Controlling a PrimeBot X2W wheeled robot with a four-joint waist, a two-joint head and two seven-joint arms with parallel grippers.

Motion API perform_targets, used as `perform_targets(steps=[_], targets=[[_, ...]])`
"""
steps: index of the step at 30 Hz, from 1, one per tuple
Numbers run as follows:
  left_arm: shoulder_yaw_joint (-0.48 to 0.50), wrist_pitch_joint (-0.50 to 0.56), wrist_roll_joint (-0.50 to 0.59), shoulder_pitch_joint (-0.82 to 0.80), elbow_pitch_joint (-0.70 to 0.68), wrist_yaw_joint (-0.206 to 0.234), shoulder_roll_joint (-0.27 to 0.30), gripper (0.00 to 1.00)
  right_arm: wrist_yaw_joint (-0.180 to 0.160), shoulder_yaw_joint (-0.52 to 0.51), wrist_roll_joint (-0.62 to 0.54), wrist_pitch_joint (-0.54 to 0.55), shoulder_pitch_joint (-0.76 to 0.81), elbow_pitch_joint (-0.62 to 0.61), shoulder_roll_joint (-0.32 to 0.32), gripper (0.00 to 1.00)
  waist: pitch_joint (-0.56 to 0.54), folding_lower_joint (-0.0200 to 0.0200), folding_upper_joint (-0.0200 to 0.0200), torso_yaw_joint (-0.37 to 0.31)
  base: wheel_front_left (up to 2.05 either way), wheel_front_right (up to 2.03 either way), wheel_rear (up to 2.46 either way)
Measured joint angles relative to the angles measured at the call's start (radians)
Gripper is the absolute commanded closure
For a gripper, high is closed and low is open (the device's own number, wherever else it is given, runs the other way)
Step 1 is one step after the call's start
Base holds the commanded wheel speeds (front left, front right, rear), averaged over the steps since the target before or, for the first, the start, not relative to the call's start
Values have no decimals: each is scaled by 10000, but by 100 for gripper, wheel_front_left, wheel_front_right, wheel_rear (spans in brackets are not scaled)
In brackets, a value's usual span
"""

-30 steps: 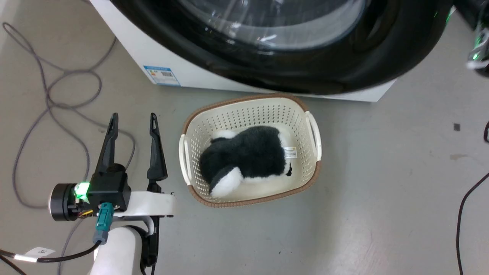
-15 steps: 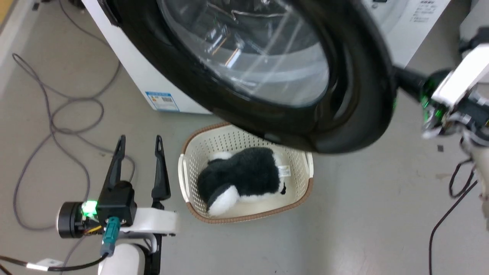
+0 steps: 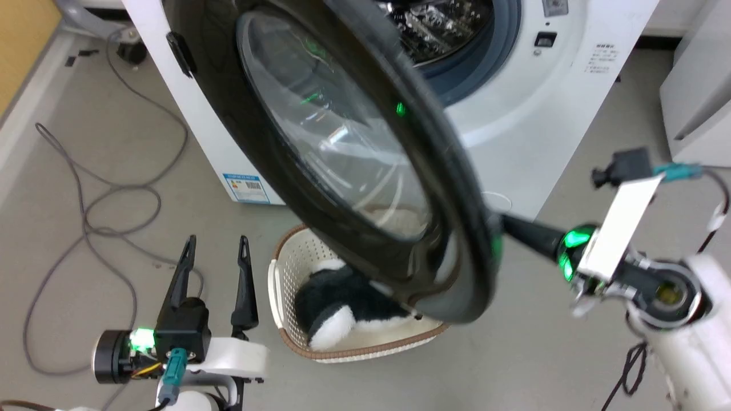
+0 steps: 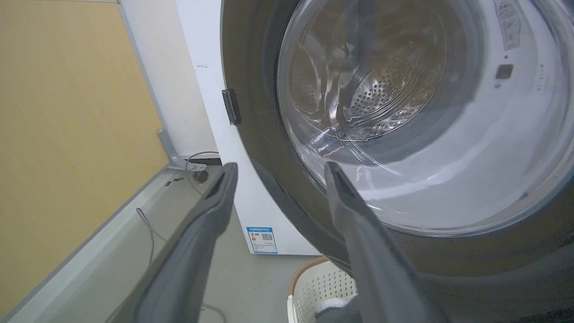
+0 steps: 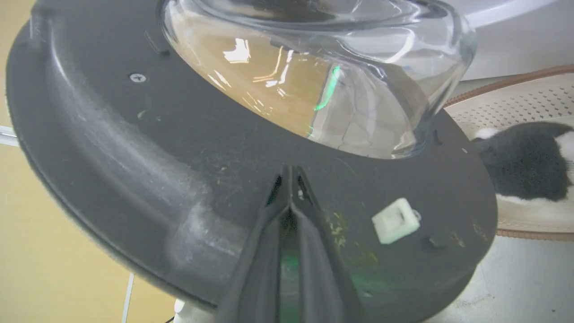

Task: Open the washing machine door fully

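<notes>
The white washing machine (image 3: 514, 137) stands at the top of the head view, its steel drum (image 3: 440, 23) and blue-grey gasket (image 3: 491, 51) exposed. The washing machine door (image 3: 457, 228), a glossy black disc with a clear glass bowl (image 3: 320, 142), stands partly open, hinged at the left. My right gripper (image 3: 505, 227) is shut, with its tips against the door's inner face (image 5: 179, 148) below the glass bowl (image 5: 314, 67); the right gripper (image 5: 289, 172) holds nothing. My left gripper (image 3: 216, 242) hangs open over the floor. The left gripper (image 4: 280, 168) faces the door's outer side (image 4: 381, 112).
A cream basket (image 3: 285, 268) holding a black-and-white plush toy (image 3: 337, 308) sits on the floor under the door's lower edge. Grey cables (image 3: 85, 200) loop over the floor at the left. A white appliance (image 3: 697, 85) stands at the right, and a yellow wall (image 4: 67, 112) at the left.
The head camera has tilted up. The door has swung further out from the machine, uncovering the drum mouth. My right arm has come into view behind the door's rim. The left gripper has moved slightly.
</notes>
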Motion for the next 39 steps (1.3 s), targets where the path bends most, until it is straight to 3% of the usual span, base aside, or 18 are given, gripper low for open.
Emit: perform_targets(steps=[16, 28, 33, 39], targets=[[-161, 0, -2, 296, 151, 2, 21, 0, 0, 1302, -50, 127, 2042, -2240, 848, 100, -548, 0, 0, 41, 0, 0, 0], [-150, 0, -4, 382, 171, 15, 35, 0, 0, 1954, -291, -115, 2799, -2610, 1356, 100, -572, 0, 0, -72, 0, 0, 0], [-138, 0, -4, 503, 228, 50, 36, 0, 0, 1381, -476, -1225, 3022, -2750, 1534, 100, -761, 0, 0, -137, 0, 0, 0], [40, 0, -6, 761, 253, 115, 140, 0, 0, 408, -1964, -4138, 2958, -2853, 1551, 100, -1054, 0, 0, -396, 0, 0, 0]])
